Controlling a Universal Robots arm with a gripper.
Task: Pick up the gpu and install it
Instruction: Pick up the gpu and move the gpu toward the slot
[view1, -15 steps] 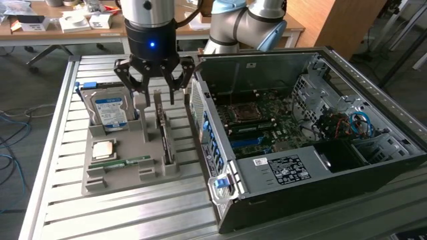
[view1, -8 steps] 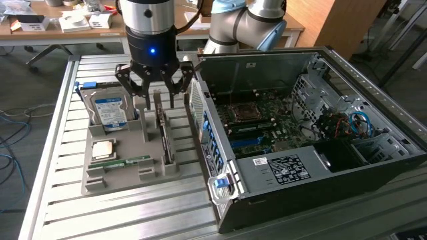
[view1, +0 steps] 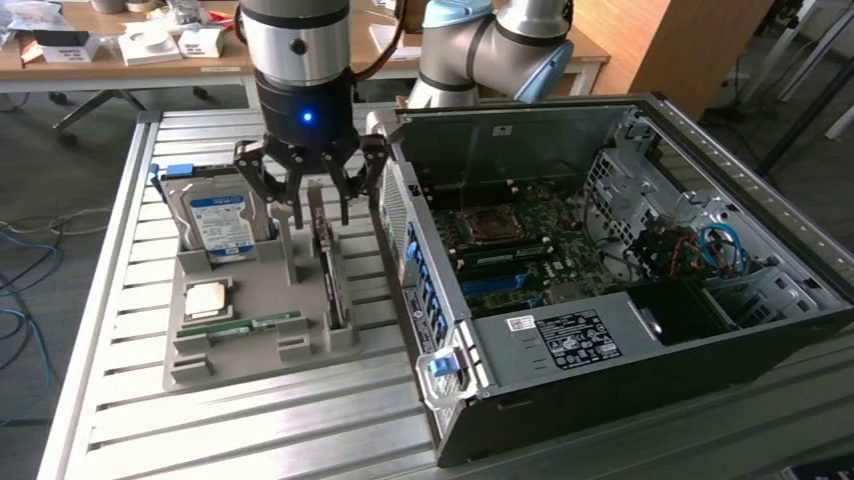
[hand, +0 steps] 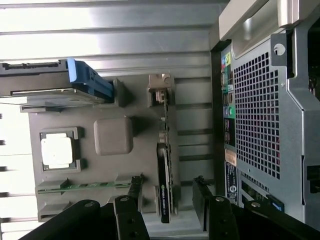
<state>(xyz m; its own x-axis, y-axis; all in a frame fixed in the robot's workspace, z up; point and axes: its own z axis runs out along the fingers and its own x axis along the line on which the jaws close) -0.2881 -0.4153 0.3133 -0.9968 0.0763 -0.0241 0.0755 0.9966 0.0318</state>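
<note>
Now the gripper (view1: 310, 215) has its fingers wide open around the gpu (view1: 328, 270), which stands in the tray (view1: 200, 365), not yet lifted or put in the computer (view1: 561, 335).

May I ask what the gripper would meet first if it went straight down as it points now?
Probably the gpu, standing on edge in the grey tray: the open gripper hangs above it, fingers to either side of the card. Depth is unclear.

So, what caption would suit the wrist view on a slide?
Open jaws flank the gpu, standing on edge in its grey tray beside the computer case.
</note>
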